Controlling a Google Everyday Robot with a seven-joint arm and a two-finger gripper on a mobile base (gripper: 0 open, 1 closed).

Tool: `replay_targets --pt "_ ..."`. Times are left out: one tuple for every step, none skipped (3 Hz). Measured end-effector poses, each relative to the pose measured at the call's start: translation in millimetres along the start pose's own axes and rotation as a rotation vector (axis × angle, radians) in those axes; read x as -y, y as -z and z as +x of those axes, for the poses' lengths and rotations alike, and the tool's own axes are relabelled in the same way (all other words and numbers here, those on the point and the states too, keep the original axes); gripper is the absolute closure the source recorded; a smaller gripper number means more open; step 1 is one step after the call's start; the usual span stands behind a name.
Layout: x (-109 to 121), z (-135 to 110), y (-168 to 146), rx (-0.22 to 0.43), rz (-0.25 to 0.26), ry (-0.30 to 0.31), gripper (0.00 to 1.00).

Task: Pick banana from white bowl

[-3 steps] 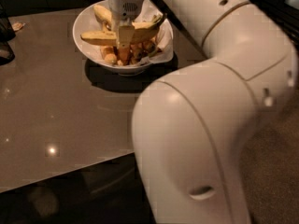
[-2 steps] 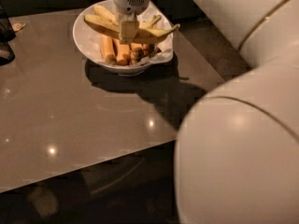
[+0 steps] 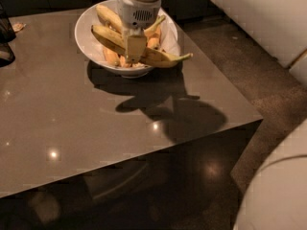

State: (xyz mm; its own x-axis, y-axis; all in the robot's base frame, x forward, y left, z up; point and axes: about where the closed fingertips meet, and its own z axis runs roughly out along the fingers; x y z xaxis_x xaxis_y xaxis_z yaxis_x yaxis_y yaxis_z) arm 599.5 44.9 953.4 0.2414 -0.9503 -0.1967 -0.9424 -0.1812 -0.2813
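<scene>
The white bowl (image 3: 82, 28) stands at the far edge of the brown table (image 3: 96, 128). My gripper (image 3: 135, 51) hangs at a slight tilt over the bowl and is shut on the middle of a yellow banana (image 3: 163, 57). The banana lies crosswise, and its right tip sticks out past the bowl's right rim. A second banana (image 3: 107, 15) lies in the bowl behind it. Orange-brown pieces (image 3: 112, 56) lie underneath. One finger (image 3: 135, 44) shows in front of the banana; the other is hidden behind it.
A dark object (image 3: 5, 38) stands at the table's left edge. The table's right edge (image 3: 225, 75) drops to a speckled floor (image 3: 249, 66). My white arm fills the top right (image 3: 259, 13) and bottom right (image 3: 278, 195) corners.
The big arm link has swung out of the foreground. The gripper stays over the bowl, and the banana in it now sits higher with its tip out past the right rim.
</scene>
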Motion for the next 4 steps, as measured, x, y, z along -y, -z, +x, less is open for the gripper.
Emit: replay_targets --pt "1.4 -10.3 14.3 -0.021 0.016 0.016 1.00" --pt "-13.2 -29.9 36.6 -0.045 0.029 0.051 1.00" --pt "-30.0 -51.6 48.2 -0.030 0.012 0.087 1.00" --pt "-30.4 -53.5 47.6 -0.026 0.013 0.091 1.00"
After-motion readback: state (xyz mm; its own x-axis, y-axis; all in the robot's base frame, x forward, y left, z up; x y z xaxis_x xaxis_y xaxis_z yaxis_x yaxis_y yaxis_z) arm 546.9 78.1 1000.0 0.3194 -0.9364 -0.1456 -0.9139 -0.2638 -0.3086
